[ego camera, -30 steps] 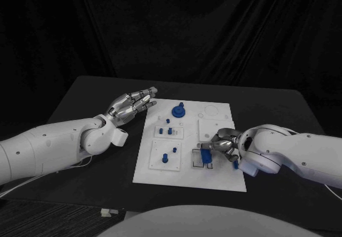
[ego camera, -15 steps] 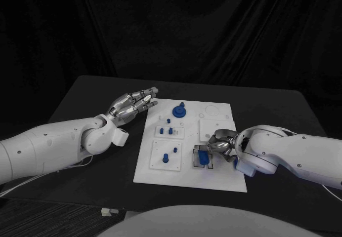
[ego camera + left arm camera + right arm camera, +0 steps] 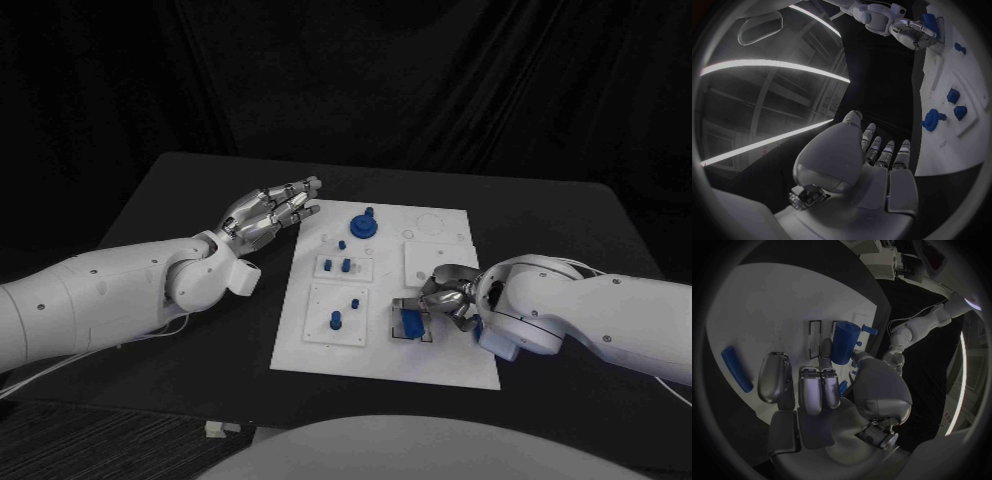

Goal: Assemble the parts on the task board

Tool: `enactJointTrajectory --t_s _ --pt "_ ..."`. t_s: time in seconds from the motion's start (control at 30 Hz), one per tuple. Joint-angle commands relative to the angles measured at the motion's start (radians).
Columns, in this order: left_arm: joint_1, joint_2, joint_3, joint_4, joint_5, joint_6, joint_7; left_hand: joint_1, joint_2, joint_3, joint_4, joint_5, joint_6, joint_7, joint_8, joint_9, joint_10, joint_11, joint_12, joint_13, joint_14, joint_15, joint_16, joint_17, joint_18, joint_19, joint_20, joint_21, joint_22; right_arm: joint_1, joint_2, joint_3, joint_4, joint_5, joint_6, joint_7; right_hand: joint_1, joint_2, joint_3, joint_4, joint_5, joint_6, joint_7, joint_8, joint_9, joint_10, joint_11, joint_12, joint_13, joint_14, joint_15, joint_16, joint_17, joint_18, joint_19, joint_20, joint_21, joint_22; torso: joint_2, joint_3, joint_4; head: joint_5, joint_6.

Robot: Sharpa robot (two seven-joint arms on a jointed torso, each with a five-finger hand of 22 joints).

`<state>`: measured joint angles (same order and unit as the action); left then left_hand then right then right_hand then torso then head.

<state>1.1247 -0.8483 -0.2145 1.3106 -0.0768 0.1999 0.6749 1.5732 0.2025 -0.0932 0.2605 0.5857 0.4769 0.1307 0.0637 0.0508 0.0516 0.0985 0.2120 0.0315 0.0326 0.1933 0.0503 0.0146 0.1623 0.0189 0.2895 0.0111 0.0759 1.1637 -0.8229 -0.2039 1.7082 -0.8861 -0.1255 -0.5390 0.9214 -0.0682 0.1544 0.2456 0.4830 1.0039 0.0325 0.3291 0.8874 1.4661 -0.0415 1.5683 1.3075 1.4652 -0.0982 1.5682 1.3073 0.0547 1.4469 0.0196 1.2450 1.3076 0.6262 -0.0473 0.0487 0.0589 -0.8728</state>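
Head view: right hand seats blue cylinder in board slot

Head view has the right hand (image 3: 450,292) low over the near right part of the task board (image 3: 447,370), fingers curled around a blue cylinder (image 3: 414,322) that sits at a dark rectangular slot. Right wrist view is clearer: the cylinder (image 3: 844,341) is pinched between thumb and fingers, lying on its side beside two narrow dark-edged slots (image 3: 815,333). Whether it is fully seated, cannot tell.

Judgement: to do this step well, keep the cylinder square to the slot, press straight down, then let go without dragging it sideways. A tilted push could jam or tip it.

Left hand (image 3: 267,213) hovers off the board's far left corner, fingers straight and slightly apart, holding nothing.

Materials: board is white, flat, matte plastic with raised square plates. Parts are smooth, hard blue plastic: a round knob (image 3: 362,224) at the far end, short pegs (image 3: 339,265) on the middle plate, two pegs (image 3: 335,321) on the near left plate. A loose blue bar (image 3: 736,368) lies flat on the board near the right hand. Table (image 3: 202,180) is black, dull. Hands are silver metal, arms glossy white.
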Motion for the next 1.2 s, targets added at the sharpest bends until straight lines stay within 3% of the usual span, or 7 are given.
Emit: enactJointTrajectory --t_s 0.03,0.27,0.37,0.47,0.67,0.93,1.2 --pt "-0.002 0.003 0.001 0.0 0.005 0.018 0.006 0.007 0.0 0.005 0.001 0.006 -0.001 0.002 0.004 0.0 0.0 0.009 -0.001 0.001 0.001 0.008 0.006 0.002 0.004 0.004 0.004 0.004 0.001 -0.008 0.001 -0.004 0.006 -0.003 0.04 -0.037 -0.001 0.011 -0.009 0.0 -0.007 0.001 0.001 -0.003 -0.002 0.105 0.006 0.003 0.263 0.106 0.006 0.003 0.263 0.019 -0.004 0.0 -0.006 0.161 0.0 -0.0001 -0.0003 0.0 0.0" --pt "-0.002 0.003 0.001 -0.001 0.005 0.021 0.003 0.007 0.001 0.007 0.0 0.006 -0.001 0.003 0.005 0.0 0.0 0.009 -0.002 0.0 0.001 0.011 0.006 0.002 0.003 0.005 0.004 0.004 0.001 -0.008 0.003 -0.004 0.003 -0.003 0.038 -0.041 -0.006 0.02 -0.028 0.011 -0.048 0.003 0.002 -0.008 -0.013 0.105 0.007 0.003 0.263 0.106 0.006 0.003 0.263 0.019 -0.003 0.0 -0.01 0.161 0.0 -0.0001 -0.0003 0.002 0.0" --pt "-0.003 0.004 0.001 -0.002 0.005 0.022 0.001 0.007 0.001 0.007 0.0 0.006 -0.001 0.003 0.005 0.0 0.0 0.009 -0.002 0.0 0.001 0.011 0.006 0.002 0.003 0.005 0.004 0.004 0.001 -0.008 0.003 -0.004 0.002 -0.003 0.035 -0.042 -0.02 0.03 -0.053 0.029 -0.117 0.005 0.004 -0.012 -0.022 0.105 0.008 0.003 0.263 0.106 0.007 0.003 0.263 0.019 -0.002 0.001 -0.014 0.161 0.0 -0.0003 -0.0006 0.002 0.0" --pt "-0.003 0.004 0.001 -0.002 0.005 0.024 0.0 0.007 0.001 0.007 0.0 0.006 -0.001 0.003 0.005 0.0 0.0 0.009 -0.002 0.0 0.001 0.011 0.006 0.002 0.003 0.005 0.004 0.004 0.001 -0.008 0.003 -0.004 0.001 -0.003 0.032 -0.042 -0.023 0.033 -0.06 0.034 -0.133 0.005 0.004 -0.013 -0.024 0.105 0.008 0.003 0.263 0.106 0.007 0.003 0.263 0.019 -0.002 0.001 -0.014 0.161 0.0 -0.0003 -0.0004 0.003 0.0" --pt "-0.004 0.005 0.001 -0.003 0.005 0.026 -0.003 0.007 0.001 0.007 0.0 0.006 -0.001 0.003 0.005 0.0 0.0 0.009 -0.002 0.0 0.001 0.011 0.006 0.002 0.003 0.005 0.004 0.004 0.001 -0.008 0.002 -0.004 0.002 -0.003 0.028 -0.042 -0.054 0.051 -0.101 0.043 -0.217 0.004 0.006 -0.016 -0.034 0.105 0.011 0.003 0.263 0.106 0.009 0.003 0.263 0.019 0.0 0.002 -0.017 0.162 0.0 0.0001 0.0003 0.002 0.0" --pt "-0.005 0.005 0.001 -0.004 0.005 0.028 -0.005 0.007 0.001 0.009 0.0 0.006 0.001 0.004 0.005 0.0 -0.001 0.01 -0.003 0.0 0.001 0.012 0.007 0.002 0.002 0.005 0.004 0.004 0.001 -0.009 0.002 -0.004 0.003 -0.003 0.032 -0.041 -0.061 0.048 -0.129 0.04 -0.26 0.004 0.007 -0.016 -0.04 0.105 0.011 0.003 0.263 0.106 0.01 0.003 0.263 0.02 0.0 0.003 -0.021 0.162 0.0 -0.0002 -0.0001 0.003 0.0" --pt "-0.006 0.006 0.001 -0.004 0.005 0.03 -0.007 0.007 0.001 0.009 0.0 0.006 0.001 0.004 0.005 0.0 -0.001 0.01 -0.003 0.0 0.001 0.012 0.007 0.002 0.002 0.005 0.004 0.004 0.001 -0.009 0.003 -0.004 0.001 -0.003 0.043 -0.041 -0.06 0.041 -0.173 0.039 -0.341 0.004 0.008 -0.017 -0.048 0.105 0.012 0.003 0.263 0.106 0.01 0.003 0.263 0.021 0.0 0.004 -0.028 0.161 0.0 -0.0001 -0.0001 0.006 0.0"
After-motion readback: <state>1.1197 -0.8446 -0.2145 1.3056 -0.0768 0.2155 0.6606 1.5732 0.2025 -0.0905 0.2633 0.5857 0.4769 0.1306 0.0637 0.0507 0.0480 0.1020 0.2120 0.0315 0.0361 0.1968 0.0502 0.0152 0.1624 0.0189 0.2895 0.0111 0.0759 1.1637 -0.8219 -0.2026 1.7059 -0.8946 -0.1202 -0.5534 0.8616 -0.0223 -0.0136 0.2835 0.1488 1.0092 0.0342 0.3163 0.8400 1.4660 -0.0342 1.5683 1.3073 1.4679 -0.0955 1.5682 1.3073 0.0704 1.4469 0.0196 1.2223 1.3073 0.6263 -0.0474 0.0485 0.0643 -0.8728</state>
